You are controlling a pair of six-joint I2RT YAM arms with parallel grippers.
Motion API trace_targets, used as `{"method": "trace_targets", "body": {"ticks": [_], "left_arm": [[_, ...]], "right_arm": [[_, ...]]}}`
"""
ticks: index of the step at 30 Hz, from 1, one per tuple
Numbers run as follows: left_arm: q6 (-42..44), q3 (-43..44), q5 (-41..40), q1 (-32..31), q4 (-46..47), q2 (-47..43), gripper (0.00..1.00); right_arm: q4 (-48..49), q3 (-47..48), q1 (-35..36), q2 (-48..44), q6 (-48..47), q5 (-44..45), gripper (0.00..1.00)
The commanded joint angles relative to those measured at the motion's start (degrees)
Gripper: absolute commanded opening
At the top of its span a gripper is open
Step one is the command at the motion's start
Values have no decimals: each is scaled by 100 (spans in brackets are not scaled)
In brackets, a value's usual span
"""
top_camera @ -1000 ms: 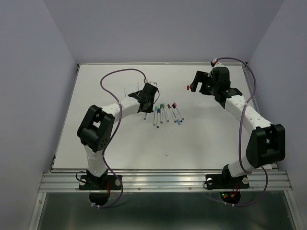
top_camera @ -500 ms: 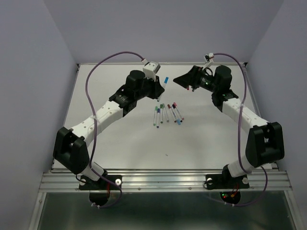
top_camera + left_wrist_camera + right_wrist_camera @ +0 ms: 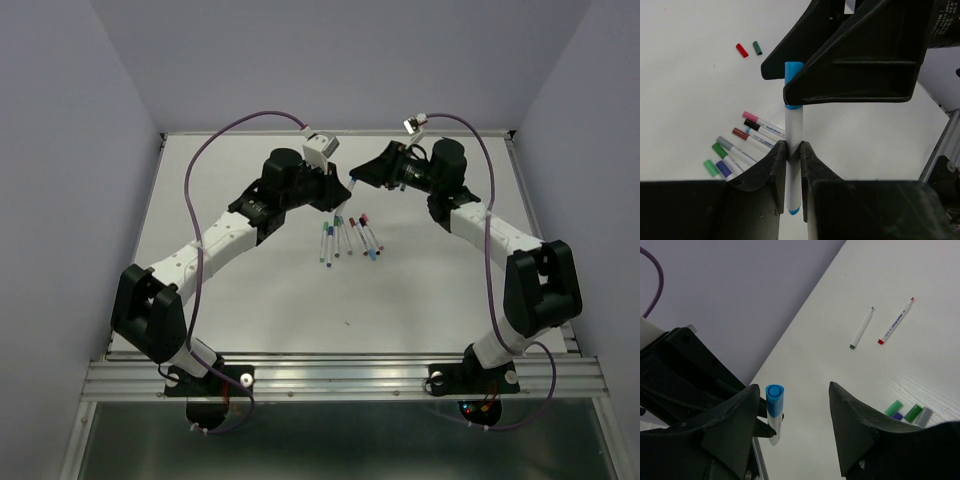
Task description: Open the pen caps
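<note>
My left gripper (image 3: 793, 146) is shut on the white barrel of a pen (image 3: 793, 125) and holds it above the table, its blue cap (image 3: 793, 71) pointing away. My right gripper (image 3: 795, 425) is open, and the blue cap (image 3: 774, 396) sits between its fingers (image 3: 730, 432), close to the left one. In the top view the two grippers meet at mid-table: the left gripper (image 3: 343, 184) and the right gripper (image 3: 368, 173). A row of capped pens (image 3: 350, 235) lies below them. A loose red cap (image 3: 742, 50) and a dark green cap (image 3: 757, 48) lie on the table.
Two uncapped pens, one green-tipped (image 3: 861, 328) and one red-tipped (image 3: 896, 321), lie apart on the white table (image 3: 300, 300). Purple cables (image 3: 240, 130) arc over both arms. Walls close the table at the back and sides.
My left arm has lifted the blue-capped pen from the row and stretched out toward the right. My right gripper has turned left and moved in until its open jaws straddle the cap.
</note>
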Motion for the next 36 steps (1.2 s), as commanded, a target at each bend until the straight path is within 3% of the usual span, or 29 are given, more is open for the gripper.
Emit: {"method": "trace_targets", "body": {"ticks": [1,4,6,8,13,19,22,25,36], "left_arm": [[-47,5,177,-9,358,-39,0],[-64,23,159,-9,349,-13,0],[-73,23,150,-9,358,13,0],[-108,31,80,-9,340,57,0],[-214,-38,106,-9,349,49,0],[-600,-1030,63,-9,946,-373,0],[-846,-1435,-280,-9,937,-452,0],[-1180,-1866,219,-9,1306,-444,0],[-1550,-2500,344,-26,1237,-619,0]], "right_arm": [[79,297,113,-40,-23,70,57],[88,279,113,-75,-23,158,38],[88,279,113,-93,-49,211,16],[79,279,113,-110,-58,220,1],[36,191,113,-286,-163,789,1],[-456,559,-35,-348,-533,2012,1],[-562,797,-335,-120,-498,2118,1],[-571,1043,-633,117,-532,2188,1],[-800,1861,-1486,786,-445,2058,1]]}}
